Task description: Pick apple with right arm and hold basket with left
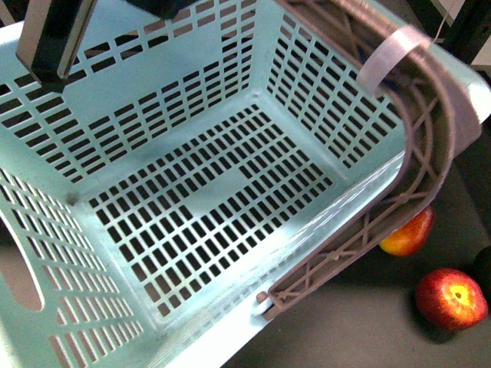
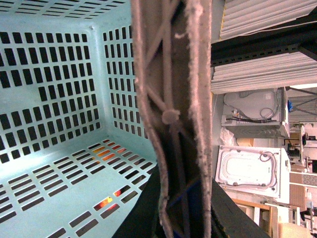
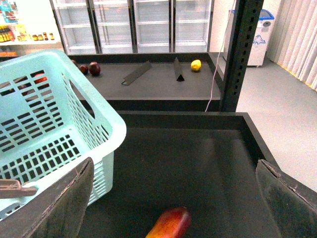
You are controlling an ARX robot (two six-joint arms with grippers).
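The apple [image 1: 453, 297], round and red with a yellow patch, lies on the dark surface at the front view's lower right, outside the basket. The light blue slotted basket [image 1: 192, 192] fills most of that view and holds nothing. Its grey-brown handle [image 2: 173, 114] runs between the black jaws of my left gripper [image 2: 181, 198], which is shut on it. My right gripper [image 3: 174, 166] stands open above the dark surface beside the basket [image 3: 49, 124]. Below it lies an elongated red-orange fruit [image 3: 169, 224], touching neither finger. The apple does not show in the right wrist view.
The elongated fruit [image 1: 409, 232] lies half hidden behind the basket's handle [image 1: 430, 130], close to the apple. The dark surface has a raised rim [image 3: 257, 144] and a black post [image 3: 241, 54]. Farther back are a yellow fruit [image 3: 196, 65], dark fruits [image 3: 94, 68] and glass-door fridges.
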